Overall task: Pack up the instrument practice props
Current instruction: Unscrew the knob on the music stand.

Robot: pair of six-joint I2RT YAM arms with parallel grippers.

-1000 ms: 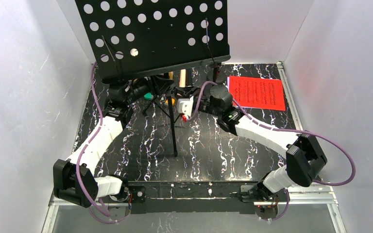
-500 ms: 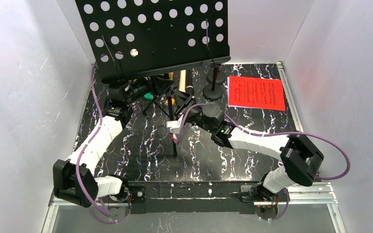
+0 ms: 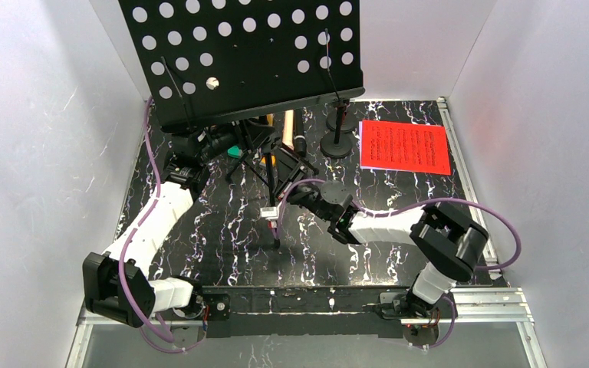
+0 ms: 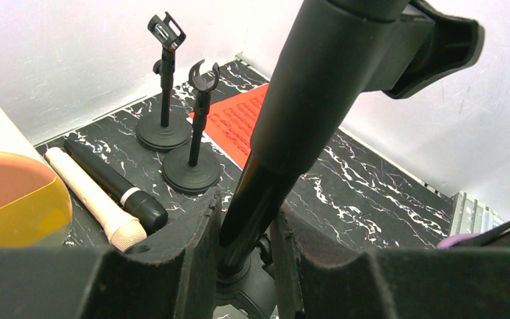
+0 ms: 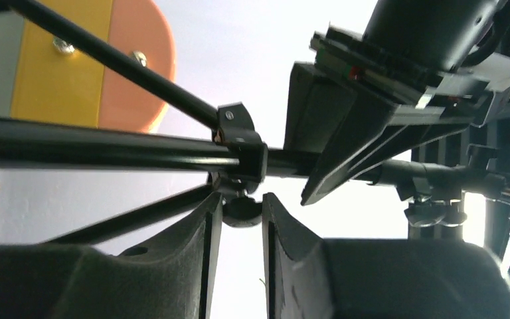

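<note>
From the top camera, you see the music rack standing at the far side of the table, with its perforated plate tilted over both tools. Your left gripper is just under the lower edge of this plate, on the pole of the rack. Your right gripper is lower on the same stand, where the thin tripod legs are. The red page lies flat, well apart from the right gripper, beyond it and to the right. The two mic holders stand between that page and the stand. The cream microphone and the black microphone lie just beside them.

In the left wrist camera, the fingers are pressed on the black pole of the rack. It goes up between them and touches both pads. Ahead of the fingers and to the left, the two microphones lie side by side. The mic holders stand upright behind them, and the red page lies further ahead. An orange and yellow thing is close at the left; you cannot tell what it is.

In the right wrist camera, the fingers stand close together and pinch a small round knob at the hub where the legs of the rack meet. The thin leg tubes run to the left, just above the fingertips.
</note>
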